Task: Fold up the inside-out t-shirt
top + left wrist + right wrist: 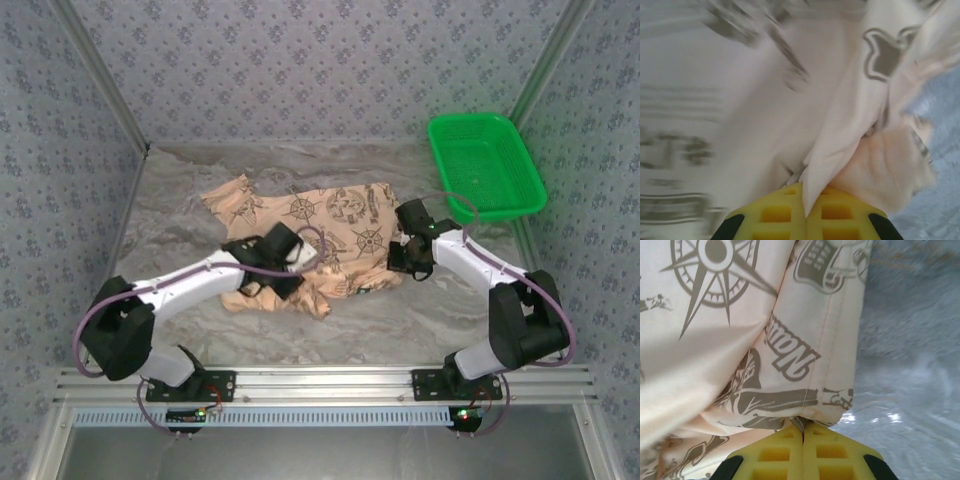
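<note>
The inside-out t-shirt point(330, 225) lies crumpled across the middle of the table, peach with dark compass and emblem prints. My left gripper point(265, 280) sits over its near left part. In the left wrist view this left gripper point(805, 200) has its yellow fingers shut on a pale pointed fold of the t-shirt point(765, 100). My right gripper point(403, 263) is at the shirt's near right edge. The right wrist view shows the right gripper point(802, 434) with its fingers closed on a hemmed corner of the t-shirt point(740, 340).
A green plastic basket point(487, 165) stands at the back right, against the patterned wall. The table point(440, 310) has a grey marbled cover, bare in front of and to the right of the shirt. Patterned walls close in three sides.
</note>
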